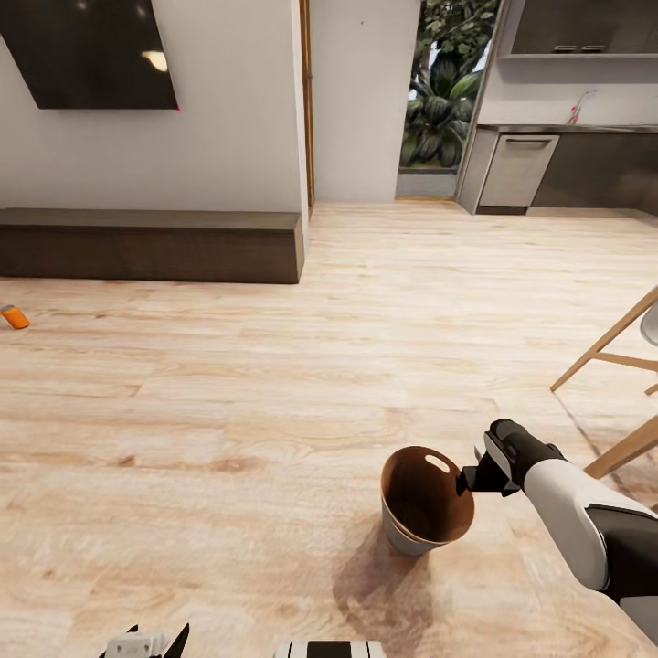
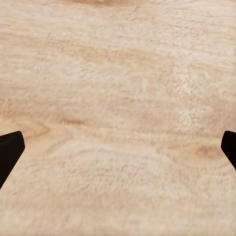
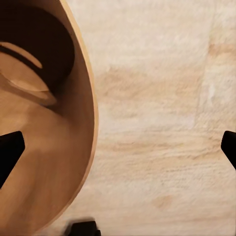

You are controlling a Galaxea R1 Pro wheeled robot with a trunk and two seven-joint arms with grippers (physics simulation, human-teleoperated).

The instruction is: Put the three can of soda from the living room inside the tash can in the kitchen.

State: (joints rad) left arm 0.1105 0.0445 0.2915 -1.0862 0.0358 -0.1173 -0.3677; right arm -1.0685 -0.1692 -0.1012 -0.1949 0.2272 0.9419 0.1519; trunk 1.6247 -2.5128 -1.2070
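**Trash can standing on the floor, not gripped**

Trash can has its brown inside facing up and toward the robot, standing on the wood floor with a shadow under it. The right end effector sits right at the rim on the can's right side and is open around the wall, one finger inside and one outside. I'd call that open, not clenched on the bin.

My worry: if it closes here, a thin rim grip on a tapered bin could let it swing or slip out if the base jerks or turns hard.

One orange soda can lies on its side far off to the left, near the low dark bench. The left end effector hangs over bare floor, fingers spread, holding nothing. Kitchen cabinets are well ahead on the right.
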